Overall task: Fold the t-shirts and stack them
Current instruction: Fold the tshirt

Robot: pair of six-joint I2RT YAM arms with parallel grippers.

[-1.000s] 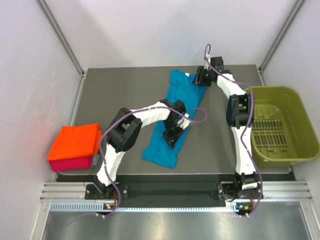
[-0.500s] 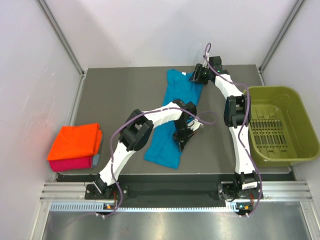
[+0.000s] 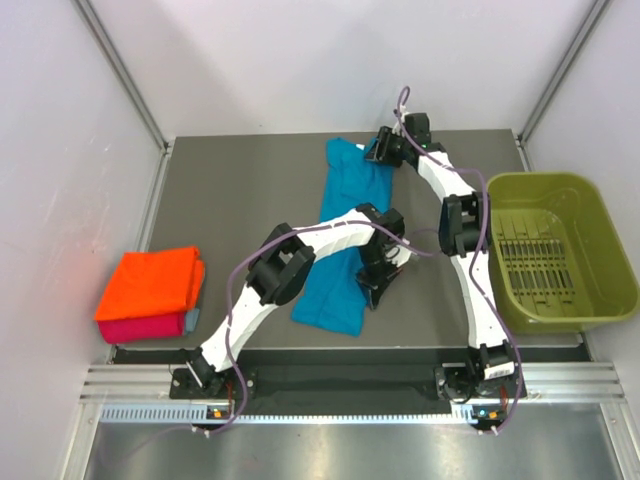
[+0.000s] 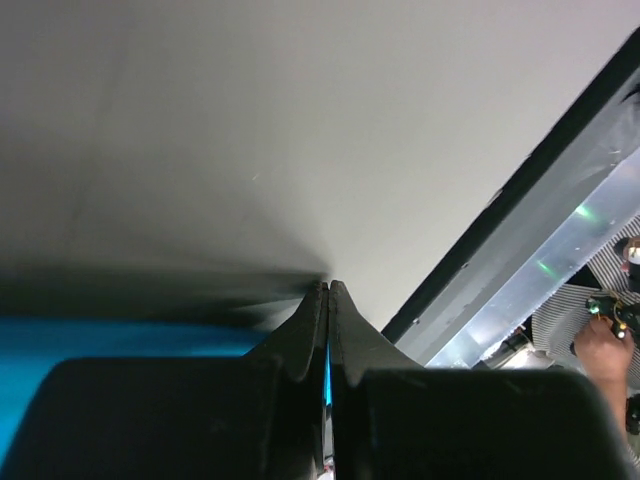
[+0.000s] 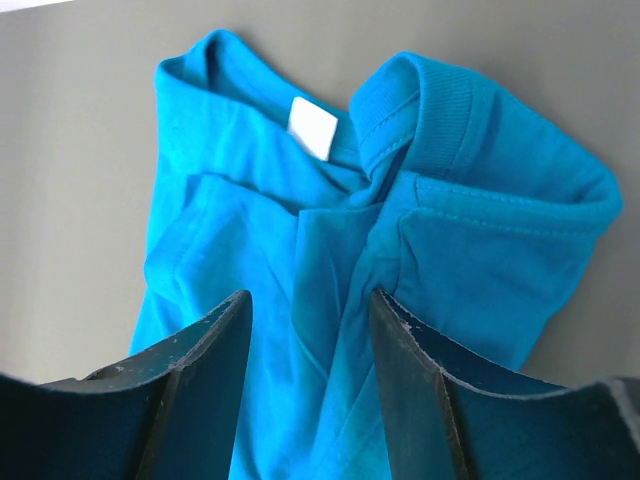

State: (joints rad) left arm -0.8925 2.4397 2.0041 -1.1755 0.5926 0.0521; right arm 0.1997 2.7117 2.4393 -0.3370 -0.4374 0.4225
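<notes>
top external view: the teal t-shirt (image 3: pixel 343 190) lies as a long narrow strip on the middle of the bench (image 3: pixel 230 190), running from the far side toward the near edge. by my reading it is folded lengthwise but not yet crosswise. the right tool (image 3: pixel 376 152) sits at its far end, on the collar. the right wrist view shows its fingers half spread, standing either side of a raised crease below the white neck label (image 5: pixel 312 128) and not closed on it. that placing looks meant to pin or tug the collar end so the strip lies straight.

the left tool (image 3: pixel 374 288) is at the strip's right edge, toward the near end. its fingers are pressed together, tips over bare bench just beside the cloth, with teal showing behind them. whether any cloth is pinched i cannot tell; it reads more as a flat press to smooth the edge.

at the near left corner the orange t-shirt (image 3: pixel 150 282) rests folded on the magenta t-shirt (image 3: pixel 135 328), so the stack awaits the teal one. an olive basket (image 3: pixel 548 181) stands at the right.

the bench is matt dark grey, walled by pale panels with metal posts. a metal rail (image 3: pixel 120 385) runs along the near edge.
</notes>
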